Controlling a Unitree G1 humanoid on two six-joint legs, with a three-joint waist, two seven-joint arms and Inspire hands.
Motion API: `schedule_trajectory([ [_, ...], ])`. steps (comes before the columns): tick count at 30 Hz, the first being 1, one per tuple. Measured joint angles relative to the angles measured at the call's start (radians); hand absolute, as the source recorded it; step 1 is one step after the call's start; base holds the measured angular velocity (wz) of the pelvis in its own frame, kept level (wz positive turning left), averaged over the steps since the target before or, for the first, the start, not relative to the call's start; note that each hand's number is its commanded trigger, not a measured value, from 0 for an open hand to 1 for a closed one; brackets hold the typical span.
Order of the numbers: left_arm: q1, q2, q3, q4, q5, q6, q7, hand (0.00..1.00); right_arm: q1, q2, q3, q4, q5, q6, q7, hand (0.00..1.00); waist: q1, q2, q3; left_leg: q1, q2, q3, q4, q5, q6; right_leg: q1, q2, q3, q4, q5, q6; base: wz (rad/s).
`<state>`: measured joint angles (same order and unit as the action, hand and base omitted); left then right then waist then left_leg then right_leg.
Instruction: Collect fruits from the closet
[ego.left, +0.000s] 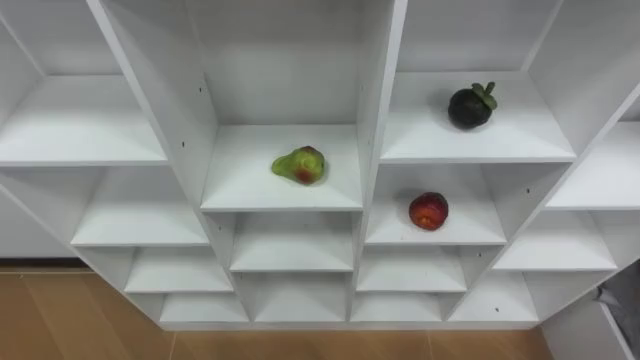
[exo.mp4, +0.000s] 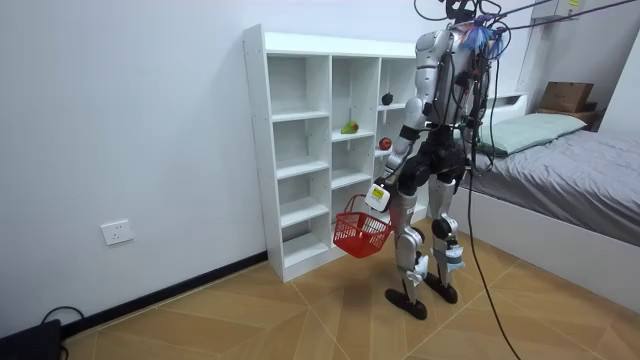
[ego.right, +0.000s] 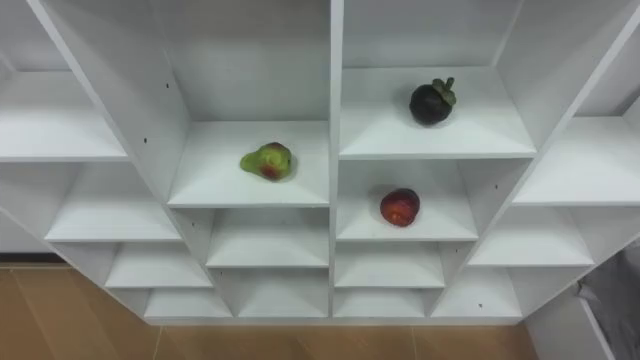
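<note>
Standing robot before the closet, as you see it from the room and from its head. On the pale wooden plank floor (exo.mp4: 250, 310) the robot stands upright facing the shelves, with a grey-covered bed (exo.mp4: 580, 170) behind it. Nearest to you in the room view, its left hand (exo.mp4: 378, 197) hangs low at its side with the fingers clamped on the handle of a red mesh basket (exo.mp4: 358, 235), which dangles at about knee height, just short of the shelving; you cannot tell from here whether anything lies in it. Beyond stands the white open-shelved closet (ego.left: 375, 120), set against the wall, and all three fruits rest on its shelves. In the third column from the left in the eye view, a round red fruit (ego.left: 428, 211) sits on the lower of two occupied shelves. In the second column, a green pear-shaped fruit with a red blush (ego.left: 300, 165) lies on its side, a little higher. Farthest up, directly above the red one, a dark purple round fruit with a green stalk cap (ego.left: 469, 107) sits upright. Each fruit lies alone in its own compartment, well apart from the others.
</note>
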<state>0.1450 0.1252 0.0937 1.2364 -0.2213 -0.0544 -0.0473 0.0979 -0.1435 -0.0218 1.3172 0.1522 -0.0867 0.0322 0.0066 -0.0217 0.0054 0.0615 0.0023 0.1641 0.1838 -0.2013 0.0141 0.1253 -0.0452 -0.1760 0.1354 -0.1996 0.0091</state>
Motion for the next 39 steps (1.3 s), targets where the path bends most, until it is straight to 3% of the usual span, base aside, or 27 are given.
schedule_trajectory([
  [11,0.004,0.002,0.022,-0.003,0.099,-0.001,0.018,1.00,0.004,0.000,0.000,0.001,-0.006,0.000,-0.013,0.00,0.004,-0.003,0.0010,0.005,0.000,0.001,-0.001,0.000,0.000,0.002,0.001,0.007,0.001,0.000,0.000,0.00],
  [24,0.003,0.002,0.020,-0.009,0.101,-0.004,0.071,1.00,0.001,0.004,0.000,-0.001,-0.107,-0.002,-0.120,0.00,0.000,-0.006,0.0009,0.004,0.000,0.002,-0.012,0.000,0.000,-0.004,0.003,0.010,-0.001,0.000,0.000,0.00],
  [30,0.001,0.001,0.020,-0.009,0.103,-0.030,0.083,1.00,0.001,0.005,-0.002,-0.011,-0.120,-0.026,-0.170,0.00,-0.001,-0.003,-0.0046,0.004,0.000,0.002,-0.013,0.000,0.000,-0.005,0.002,0.009,-0.002,0.000,0.000,0.00],
  [39,0.002,0.003,0.000,-0.011,0.096,-0.067,0.091,1.00,0.043,0.005,-0.001,-0.201,-0.123,-0.048,-0.183,0.00,-0.002,-0.006,-0.0027,0.005,0.001,0.003,-0.009,0.000,0.000,-0.007,0.002,0.013,0.006,0.000,0.000,-0.01],
])
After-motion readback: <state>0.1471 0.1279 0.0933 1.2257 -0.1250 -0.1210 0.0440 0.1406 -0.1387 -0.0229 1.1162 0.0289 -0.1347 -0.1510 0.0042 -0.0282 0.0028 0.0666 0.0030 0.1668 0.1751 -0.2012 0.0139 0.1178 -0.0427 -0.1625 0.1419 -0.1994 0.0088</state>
